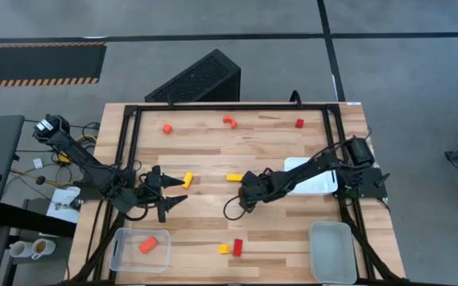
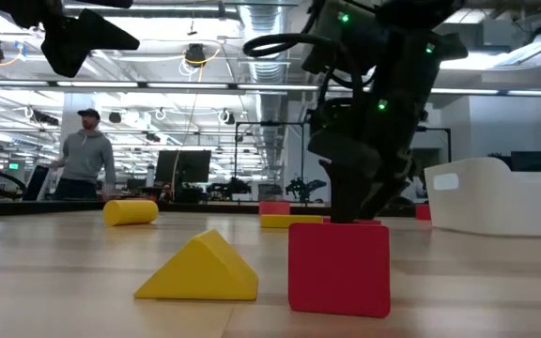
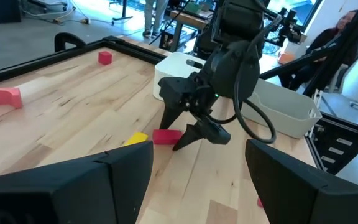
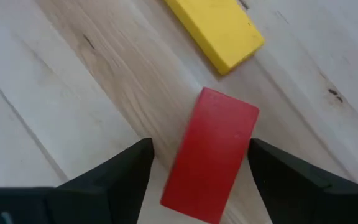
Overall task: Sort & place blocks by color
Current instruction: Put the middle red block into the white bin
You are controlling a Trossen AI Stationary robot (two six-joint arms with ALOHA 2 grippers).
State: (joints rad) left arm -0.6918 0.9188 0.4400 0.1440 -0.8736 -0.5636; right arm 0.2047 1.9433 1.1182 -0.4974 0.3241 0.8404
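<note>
Red bar (image 4: pixel 213 152) lay flat on the worktop (image 1: pixel 269 238) beside the yellow bar (image 4: pixel 219 28), right claw (image 4: pixel 197 177) spread astride it, ready to pinch. Left claw (image 1: pixel 165 199) waited, spread.

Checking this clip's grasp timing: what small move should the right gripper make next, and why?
Probably close. The right gripper stands open with its fingers either side of the red rectangular block on the wooden table, beside the flat yellow bar; nothing is gripped yet.

no readable text (labels, signs, numbers)
</note>
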